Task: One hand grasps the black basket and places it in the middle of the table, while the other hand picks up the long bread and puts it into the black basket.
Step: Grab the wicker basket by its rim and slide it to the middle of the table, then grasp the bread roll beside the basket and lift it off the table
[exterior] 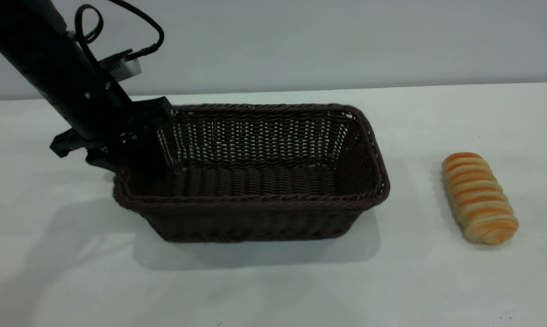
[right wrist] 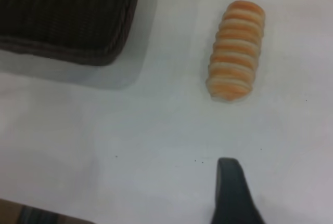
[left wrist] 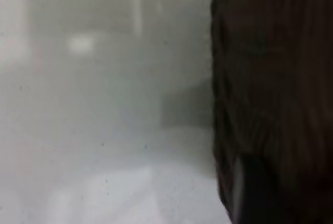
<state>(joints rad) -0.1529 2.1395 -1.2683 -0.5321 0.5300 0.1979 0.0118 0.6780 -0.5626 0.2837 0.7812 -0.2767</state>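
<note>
Long bread (exterior: 479, 198) lies ridged side up on the table (exterior: 273, 290), right side, well apart from the black basket (exterior: 255, 213). Basket sits near the table's middle, slightly left, upright, nothing in it. Left gripper (exterior: 132, 136) is at the basket's left end by the rim, arm slanting down from upper left; can't tell whether its jaws clamp the rim. In the right wrist view one finger (right wrist: 231, 193) hangs above bare table, bread (right wrist: 236, 50) and basket corner (right wrist: 78, 21) beyond it; jaw state can't be told.
</note>
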